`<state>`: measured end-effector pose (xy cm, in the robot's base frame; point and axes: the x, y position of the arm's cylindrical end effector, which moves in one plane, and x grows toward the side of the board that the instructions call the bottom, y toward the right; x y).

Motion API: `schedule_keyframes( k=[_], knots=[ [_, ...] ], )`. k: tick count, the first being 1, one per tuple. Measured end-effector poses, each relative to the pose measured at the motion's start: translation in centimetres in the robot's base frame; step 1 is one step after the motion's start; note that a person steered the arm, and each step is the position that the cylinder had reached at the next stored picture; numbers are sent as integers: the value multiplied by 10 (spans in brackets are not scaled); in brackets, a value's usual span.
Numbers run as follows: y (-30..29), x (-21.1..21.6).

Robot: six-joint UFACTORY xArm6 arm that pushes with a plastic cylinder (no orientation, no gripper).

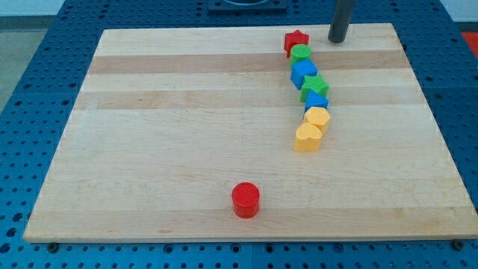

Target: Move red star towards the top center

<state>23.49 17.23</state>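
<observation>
Red cylinder (245, 199) alone near table (149, 149) bottom edge. Mid-board chain: yellow, blue, green blocks touching. Red star (296, 41) heads chain, top, right of centre. My tip (337, 39) just right of star, apart; plain rod tool, nothing clamped; placed for leftward push.

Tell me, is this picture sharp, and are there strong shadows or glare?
Camera view: sharp enough, lighting even; the red star and red cylinder cast only soft, short shadows; faint sheen on the wooden board, no harsh glare; my tip is slightly soft.
</observation>
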Motion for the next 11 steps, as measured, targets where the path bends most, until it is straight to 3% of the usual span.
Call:
schedule_keyframes(
  k=[5, 7, 11],
  knots=[
    [-104, 25],
    [-114, 9],
    [-188, 5]
  ],
)
